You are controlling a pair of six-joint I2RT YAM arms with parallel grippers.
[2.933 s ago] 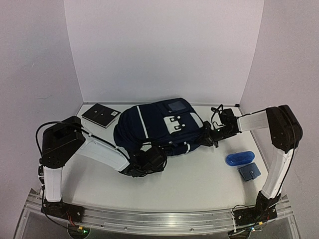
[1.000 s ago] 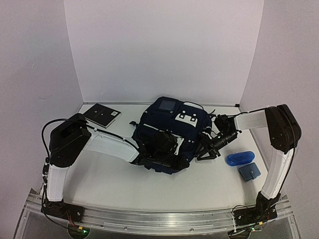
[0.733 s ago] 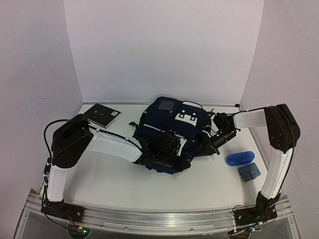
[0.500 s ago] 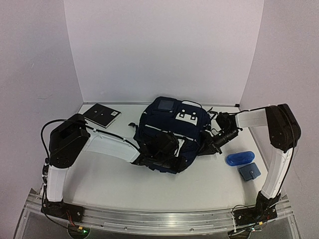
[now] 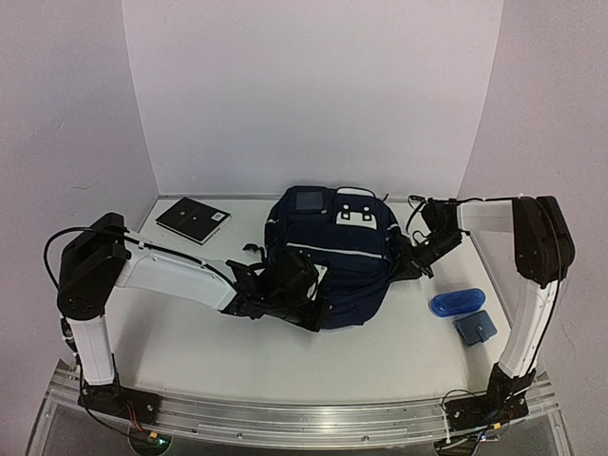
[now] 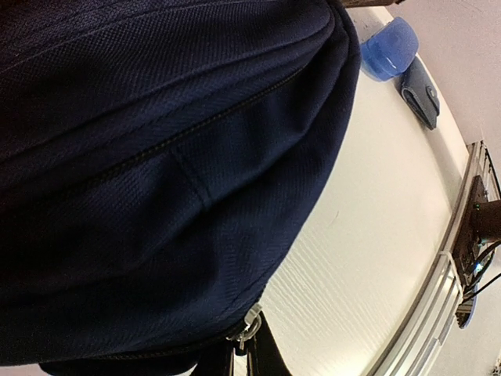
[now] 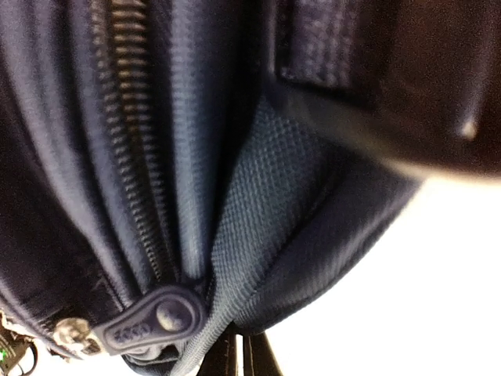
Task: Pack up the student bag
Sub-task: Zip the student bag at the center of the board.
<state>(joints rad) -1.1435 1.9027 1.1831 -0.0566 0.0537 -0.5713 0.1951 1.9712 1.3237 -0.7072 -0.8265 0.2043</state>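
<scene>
The student bag [image 5: 332, 249] lies front-up on the bench [image 5: 190, 332], its long axis running from far to near. It spreads right of and beyond the left claw [image 5: 309, 296], which is pressed together at the near hem, apparently pinching the metal zip slider [image 6: 250, 322]. It sits left of the right claw [image 5: 410, 264], whose tips nip a fabric fold beside a rubber zip pull [image 7: 153, 319]. Both arms touch it. A blue pouch [image 5: 458, 302] lies near the right claw, on its right and nearer the bases. A black notebook [image 5: 193, 219] lies well beyond the left claw.
</scene>
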